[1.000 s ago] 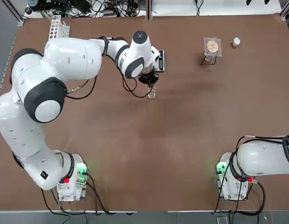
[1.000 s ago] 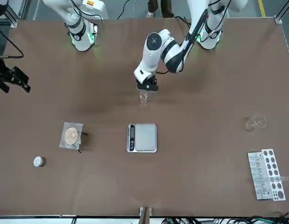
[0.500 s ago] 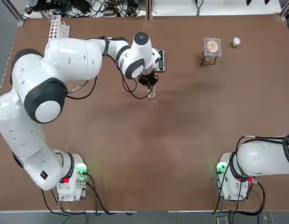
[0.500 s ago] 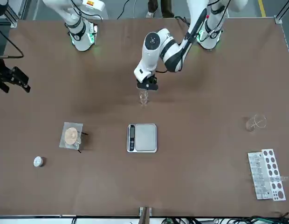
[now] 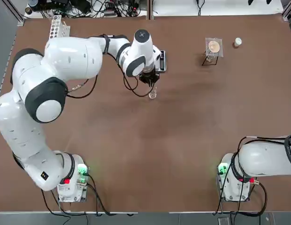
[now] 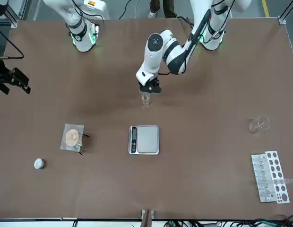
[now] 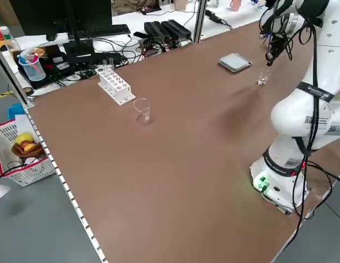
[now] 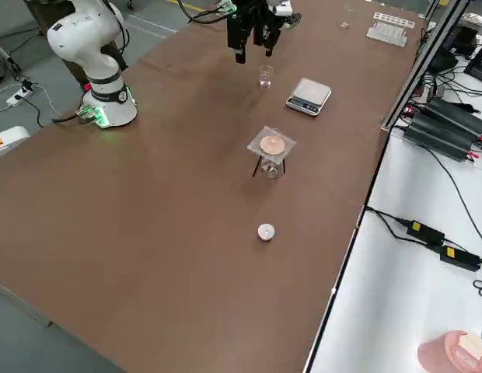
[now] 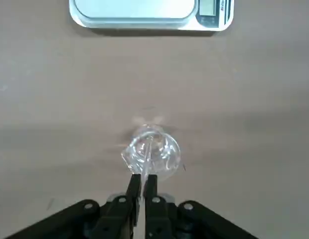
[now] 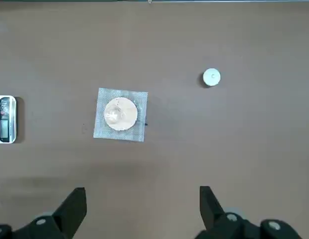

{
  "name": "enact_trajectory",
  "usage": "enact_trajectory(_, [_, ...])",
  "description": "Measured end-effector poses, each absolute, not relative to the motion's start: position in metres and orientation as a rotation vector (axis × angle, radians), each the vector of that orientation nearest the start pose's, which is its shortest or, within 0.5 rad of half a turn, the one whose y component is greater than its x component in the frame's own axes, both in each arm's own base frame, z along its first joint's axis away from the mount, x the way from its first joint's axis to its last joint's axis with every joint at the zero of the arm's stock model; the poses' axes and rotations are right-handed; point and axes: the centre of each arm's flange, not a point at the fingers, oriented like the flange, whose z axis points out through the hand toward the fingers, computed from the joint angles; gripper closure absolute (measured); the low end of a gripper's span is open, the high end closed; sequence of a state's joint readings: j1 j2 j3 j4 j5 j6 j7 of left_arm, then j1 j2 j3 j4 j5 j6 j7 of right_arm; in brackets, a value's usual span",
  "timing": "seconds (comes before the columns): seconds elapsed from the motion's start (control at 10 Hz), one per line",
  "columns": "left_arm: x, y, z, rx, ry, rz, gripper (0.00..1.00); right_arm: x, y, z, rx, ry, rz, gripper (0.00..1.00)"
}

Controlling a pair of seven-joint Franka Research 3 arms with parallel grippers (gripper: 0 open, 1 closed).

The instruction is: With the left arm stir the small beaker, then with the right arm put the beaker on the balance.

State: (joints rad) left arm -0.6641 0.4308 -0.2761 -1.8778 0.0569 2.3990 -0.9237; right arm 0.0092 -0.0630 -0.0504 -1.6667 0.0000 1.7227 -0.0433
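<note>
The left hand (image 9: 142, 185) hangs over the beaker (image 9: 150, 152), fingers pinched tight on a thin glass rod (image 9: 146, 159) dipping into it. The beaker stands on the tabletop (image 5: 183, 122) near the balance (image 6: 144, 139). The right hand (image 10: 143, 209) is parked, fingers wide apart, holding nothing.

place: lab — test-tube rack (image 7: 116, 86) | glass beaker (image 7: 142, 109) | balance (image 6: 144, 140)
</note>
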Motion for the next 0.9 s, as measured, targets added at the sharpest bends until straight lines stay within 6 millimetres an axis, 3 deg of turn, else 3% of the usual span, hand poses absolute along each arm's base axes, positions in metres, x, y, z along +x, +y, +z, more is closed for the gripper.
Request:
enact_trajectory(0.4, [0.385,-0.514,0.291,-3.24,0.046,0.028,0.93,0.549,-0.023,0.628,-3.138,-0.003,-0.187,0.0])
enact_trajectory(0.9, [0.397,-0.517,0.305,-3.256,0.032,0.004,0.93,0.549,-0.023,0.628,-3.138,-0.003,-0.187,0.0])
